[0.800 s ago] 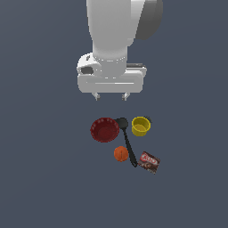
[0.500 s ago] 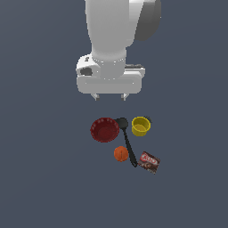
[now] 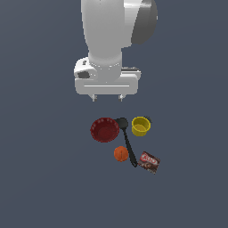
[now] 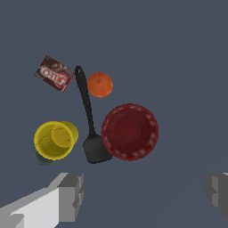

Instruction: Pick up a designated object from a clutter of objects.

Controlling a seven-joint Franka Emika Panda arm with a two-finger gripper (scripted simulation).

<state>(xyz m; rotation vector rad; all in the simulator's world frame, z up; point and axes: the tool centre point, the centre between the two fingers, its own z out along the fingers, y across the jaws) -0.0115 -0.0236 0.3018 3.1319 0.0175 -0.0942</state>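
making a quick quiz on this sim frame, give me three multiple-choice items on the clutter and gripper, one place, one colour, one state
1. The orange ball lies beside which thing?
A. the spatula's handle
B. inside the yellow cup
C. on the brown packet

2. What colour is the bowl?
A. blue
B. dark red
C. white

3. How is the gripper?
A. shut on the ball
B. shut on the spatula
C. open, holding nothing

Key: 1 A, the ball sits next to the black spatula handle, apart from the yellow cup and brown packet. 2 B, its ribbed body is dark red. 3 C, the wrist view shows the fingers wide apart above the clutter.
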